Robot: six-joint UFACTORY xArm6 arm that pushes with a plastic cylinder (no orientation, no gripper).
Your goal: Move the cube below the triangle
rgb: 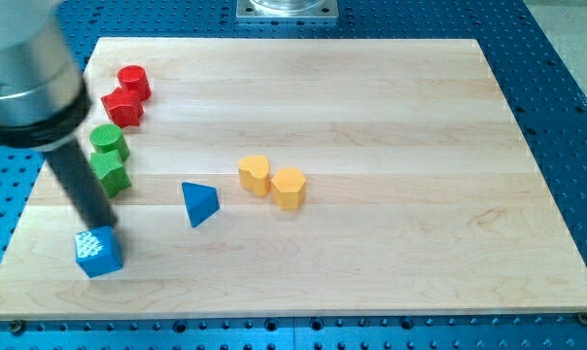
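Observation:
A blue cube (99,253) with a white speckled top lies near the board's lower left corner. A blue triangle (199,203) lies to its right and a little higher, left of the board's middle. My tip (103,227) is at the cube's upper edge, touching or almost touching it. The dark rod rises from there to the view's upper left, up to the grey arm body.
Two red blocks (128,95) lie at the upper left. Two green blocks (110,157) lie below them, just right of the rod. Two yellow blocks (272,181) lie right of the triangle. The wooden board (371,97) is ringed by a blue perforated table.

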